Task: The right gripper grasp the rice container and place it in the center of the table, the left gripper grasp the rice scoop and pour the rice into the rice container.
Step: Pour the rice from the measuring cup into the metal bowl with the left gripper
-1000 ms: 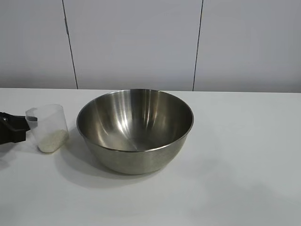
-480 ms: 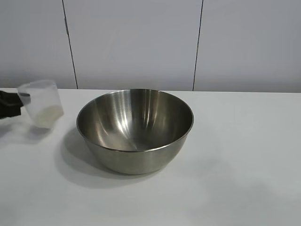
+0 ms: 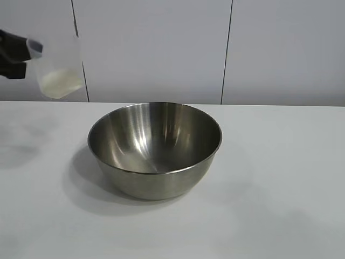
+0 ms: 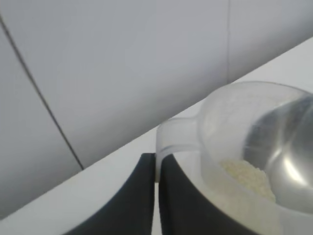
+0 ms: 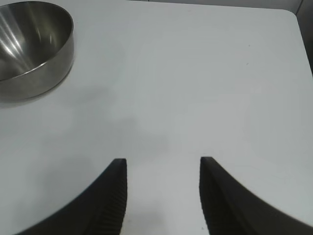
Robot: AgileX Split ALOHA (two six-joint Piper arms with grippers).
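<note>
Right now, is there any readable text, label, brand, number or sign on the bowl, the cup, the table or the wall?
None can be read.
rice scoop: faint moulded marks on its clear wall in the left wrist view, too blurred to read.
rice container: bare steel, no marking.
table and wall panels: plain.

in the exterior view the left tool (image 3: 12,54) is cut off by the edge at 9 o'clock, only a dark stub showing behind the rice scoop (image 3: 55,66). in the left wrist view the scoop runs off the edge at 4 o'clock, its plastic blurring the rice (image 4: 247,176). in the right wrist view the rice container (image 5: 30,46) is clipped at 10 o'clock, and the right tool (image 5: 164,169) shows fingers only.
</note>
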